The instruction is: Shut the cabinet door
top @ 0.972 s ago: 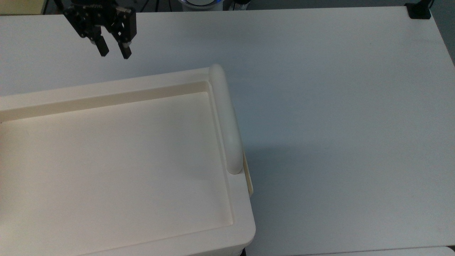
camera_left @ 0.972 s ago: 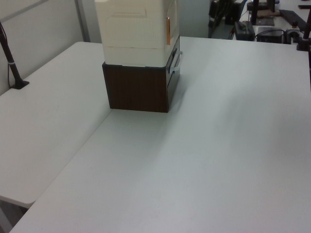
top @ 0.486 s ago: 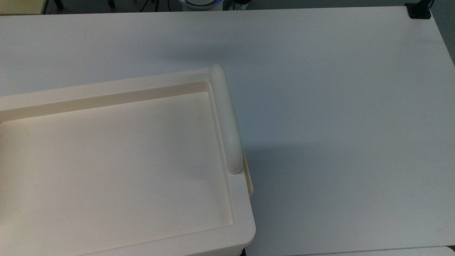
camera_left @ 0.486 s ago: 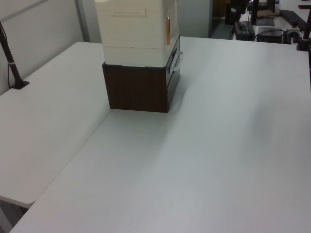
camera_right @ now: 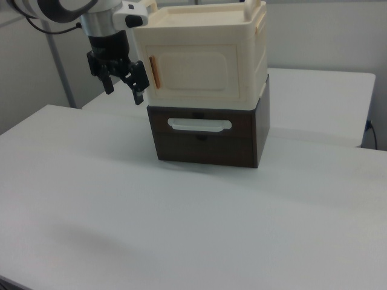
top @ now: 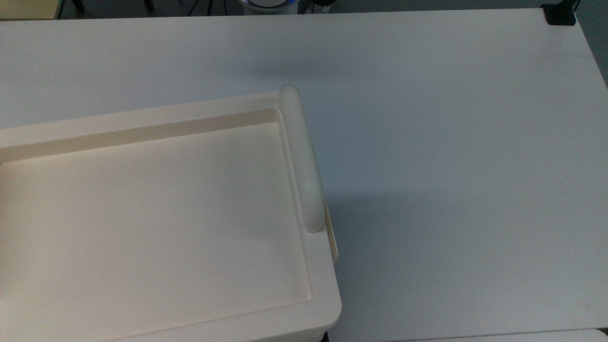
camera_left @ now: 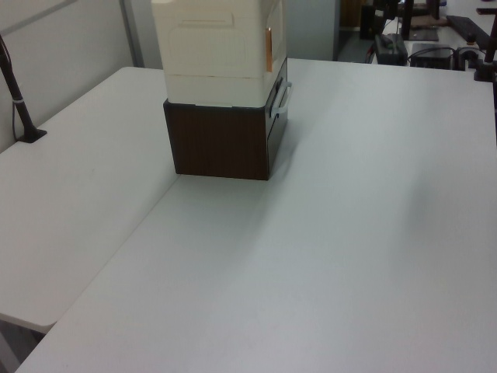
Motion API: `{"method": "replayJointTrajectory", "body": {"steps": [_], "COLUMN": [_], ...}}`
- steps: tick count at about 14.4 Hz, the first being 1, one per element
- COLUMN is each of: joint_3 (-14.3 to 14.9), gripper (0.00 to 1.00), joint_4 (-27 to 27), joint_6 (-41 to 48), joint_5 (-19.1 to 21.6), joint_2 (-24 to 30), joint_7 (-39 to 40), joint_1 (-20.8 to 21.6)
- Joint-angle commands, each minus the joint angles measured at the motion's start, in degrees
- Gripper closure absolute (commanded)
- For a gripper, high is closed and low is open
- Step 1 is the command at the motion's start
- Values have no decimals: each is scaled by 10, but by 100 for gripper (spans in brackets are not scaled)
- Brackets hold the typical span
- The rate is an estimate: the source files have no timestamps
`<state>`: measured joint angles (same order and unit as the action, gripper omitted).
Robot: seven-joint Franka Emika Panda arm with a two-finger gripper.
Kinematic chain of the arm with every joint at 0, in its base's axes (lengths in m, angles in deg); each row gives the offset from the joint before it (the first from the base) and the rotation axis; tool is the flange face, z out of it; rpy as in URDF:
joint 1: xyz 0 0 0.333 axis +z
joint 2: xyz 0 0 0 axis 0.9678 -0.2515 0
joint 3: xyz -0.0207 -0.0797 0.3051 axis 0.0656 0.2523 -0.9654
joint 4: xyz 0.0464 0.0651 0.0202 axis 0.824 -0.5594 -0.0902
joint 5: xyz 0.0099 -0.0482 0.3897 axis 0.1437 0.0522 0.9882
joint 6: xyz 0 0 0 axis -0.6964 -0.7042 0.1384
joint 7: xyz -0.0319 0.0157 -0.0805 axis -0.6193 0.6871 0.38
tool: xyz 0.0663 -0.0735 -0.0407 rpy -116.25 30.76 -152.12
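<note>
cabinet (camera_right: 202,57): cream plastic unit with rounded corners, standing on a dark brown drawer box (camera_right: 208,139) on the white table (camera_right: 181,223); in the left view the same stack sits at the far end of the table, cabinet (camera_left: 217,47) above the brown box (camera_left: 221,144).
top of cabinet: in the top view a recessed tray top (top: 152,213) with a thick rounded bar handle (top: 301,156) along the top view's right edge.
cabinet door (camera_right: 196,72): panel with a raised rim on the face turned toward the right view's camera; it lies flat against the cabinet front, an orange strip (camera_right: 153,72) at the right view's left edge of it. in the top view a thin cream edge (top: 333,235) shows just beside the near end of the bar handle.
drawer box: white bar pull (camera_right: 199,125) on its front, just below the door.
gripper (camera_right: 124,84): black, pointing down, at the right view's left of the cabinet, well away from the door, not touching it.
fingers (camera_right: 138,93): spread apart, holding nothing.
arm: white and grey link (camera_right: 78,12) coming in from the right view's upper left.
</note>
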<state>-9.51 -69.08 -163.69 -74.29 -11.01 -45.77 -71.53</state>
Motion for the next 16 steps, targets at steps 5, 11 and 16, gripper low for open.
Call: {"method": "replayJointTrajectory", "body": {"steps": [5, 11, 16], "joint_3": [9, 4, -4], "gripper": [0, 0, 0], "joint_4": [0, 0, 0], "joint_6": [-29, -24, -22], "joint_5": [-20, -73, -75], "joint_2": [-16, -19, -18], "joint_7": [37, 50, 45], "joint_1": [14, 18, 18]}}
